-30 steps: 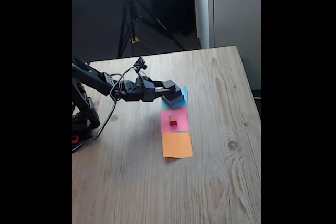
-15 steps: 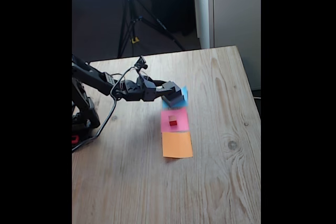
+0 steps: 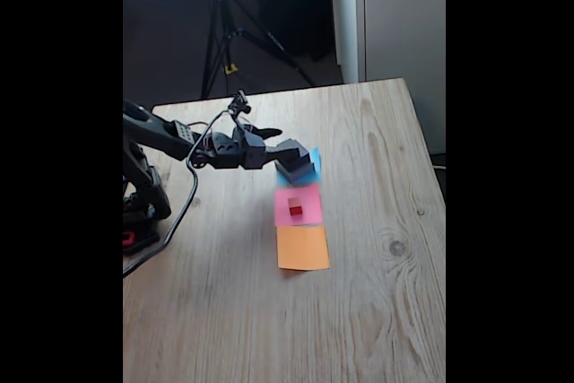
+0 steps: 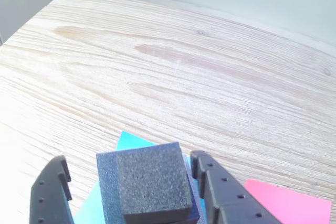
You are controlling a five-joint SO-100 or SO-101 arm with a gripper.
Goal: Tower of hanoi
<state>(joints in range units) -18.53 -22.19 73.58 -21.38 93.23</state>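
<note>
The gripper (image 4: 131, 192) stands spread around the small dark grey block (image 4: 152, 182) (2 fingers flanking, not touching).

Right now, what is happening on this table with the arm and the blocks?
The gripper is down at the stack of dark blocks on the blue paper, one finger on each side of the top block; contact is unclear. The red cube sits alone on the pink paper. The orange paper holds no block.
</note>
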